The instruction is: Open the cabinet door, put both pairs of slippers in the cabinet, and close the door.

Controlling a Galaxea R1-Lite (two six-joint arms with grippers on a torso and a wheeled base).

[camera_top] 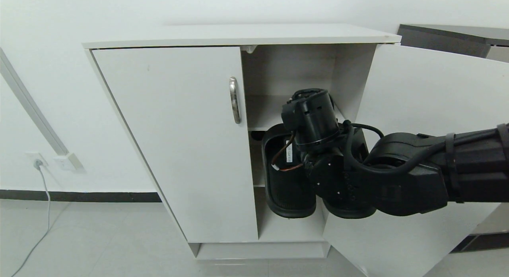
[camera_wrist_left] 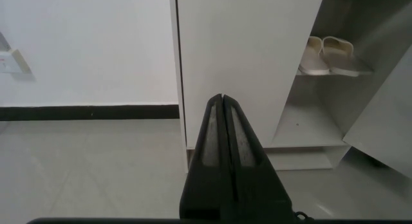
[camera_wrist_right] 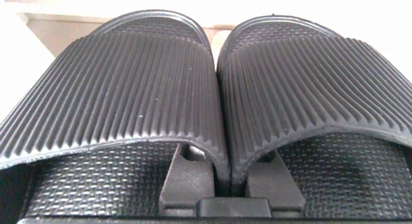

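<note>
While the right arm (camera_top: pixel 417 177) is stretching in level from the right side, its wrist is sitting squarely in front of the cabinet's (camera_top: pixel 238 34) open half. The right pincer (camera_wrist_right: pixel 222 179) is clamping the pair of black slippers (camera_top: pixel 286 181) together, one finger (camera_wrist_right: pixel 187 176) tucked under each ribbed strap, with the two inner edges pinched between them. The black slippers are hanging upright side by side, touching, their footbeds facing out, in front of the open compartment and well above the bottom board.

Over on the other side, the left pincer (camera_wrist_left: pixel 222 140) is hovering above the floor (camera_top: pixel 99 237), aimed at the cabinet's lower front, its two pads pressed flat against each other with nothing between them.

Inside the open half, a pair of pale slippers (camera_wrist_left: pixel 331 55) is resting side by side on a shelf (camera_wrist_left: pixel 302 73).

The right-hand door (camera_top: pixel 417 102) is standing swung wide open, while the left-hand door (camera_top: pixel 175 142) is sitting closed, its metal handle (camera_top: pixel 235 100) running upright along its inner edge. The cabinet is standing on a light tiled floor against a white wall (camera_top: pixel 59 50) with a dark skirting (camera_top: pixel 79 196). A socket (camera_top: pixel 37 161) on the wall, off to the left, is feeding a grey cable (camera_top: pixel 43 205) down to the floor.
</note>
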